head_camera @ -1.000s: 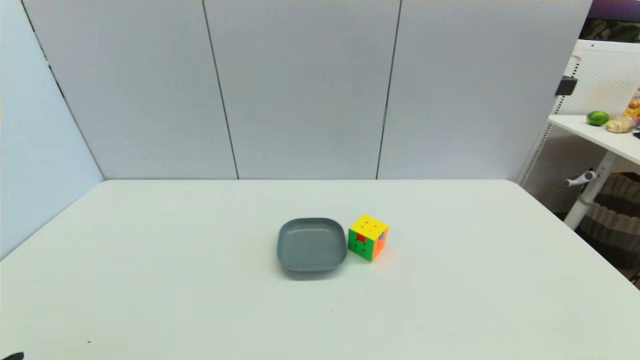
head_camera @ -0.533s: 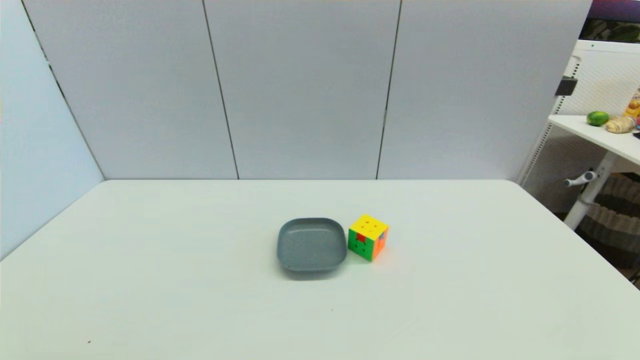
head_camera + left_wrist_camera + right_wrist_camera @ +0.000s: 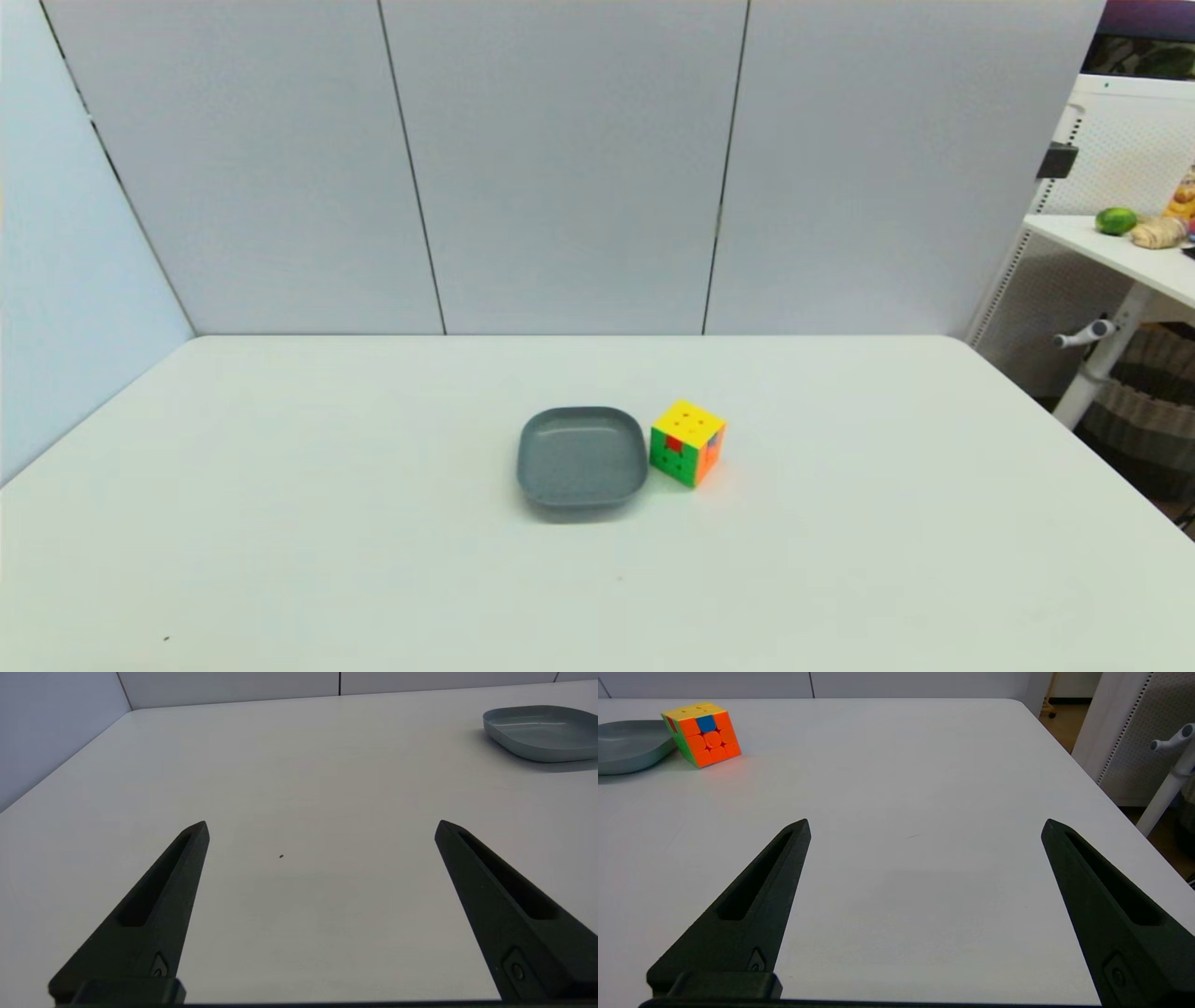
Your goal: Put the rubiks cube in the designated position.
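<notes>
Pale grey wall panels back the white table (image 3: 373, 560), which fills the lower half of the head view. Near its centre sits a shallow grey rounded-square dish (image 3: 582, 456), and the small rubiks cube (image 3: 688, 442), yellow on top with green and orange sides, rests on the tabletop just beside the dish at its 3 o'clock; whether the two touch cannot be told. Neither arm shows in the head view. Each wrist view shows its own gripper low over bare tabletop: the left gripper (image 3: 321, 828), fingers spread wide and holding nothing, has the dish at about 1 o'clock, well apart; the right gripper (image 3: 924, 826), likewise released, has the cube at about 11 o'clock, well apart.
</notes>
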`<state>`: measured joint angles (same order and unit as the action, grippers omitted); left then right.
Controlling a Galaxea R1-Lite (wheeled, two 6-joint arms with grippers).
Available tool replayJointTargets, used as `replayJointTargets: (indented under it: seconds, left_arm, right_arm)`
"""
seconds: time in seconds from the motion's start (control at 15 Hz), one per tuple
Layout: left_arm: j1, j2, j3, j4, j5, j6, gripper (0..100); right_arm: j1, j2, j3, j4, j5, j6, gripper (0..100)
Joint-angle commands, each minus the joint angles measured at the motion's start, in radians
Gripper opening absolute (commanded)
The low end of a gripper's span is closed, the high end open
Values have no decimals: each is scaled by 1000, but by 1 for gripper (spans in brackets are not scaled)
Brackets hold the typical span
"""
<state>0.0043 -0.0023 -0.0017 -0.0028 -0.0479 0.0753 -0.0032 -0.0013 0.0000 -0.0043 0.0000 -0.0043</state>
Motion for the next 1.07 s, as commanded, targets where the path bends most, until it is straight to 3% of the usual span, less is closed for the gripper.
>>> replayJointTargets:
  seconds: [0.07, 1.07]
  left_arm:
    - [0, 2, 2, 0, 0, 0, 100]
    - [0, 2, 2, 0, -1, 0, 100]
  right_arm:
    - [0, 1, 0, 0, 0, 0, 100]
    - [0, 1, 0, 0, 0, 1, 100]
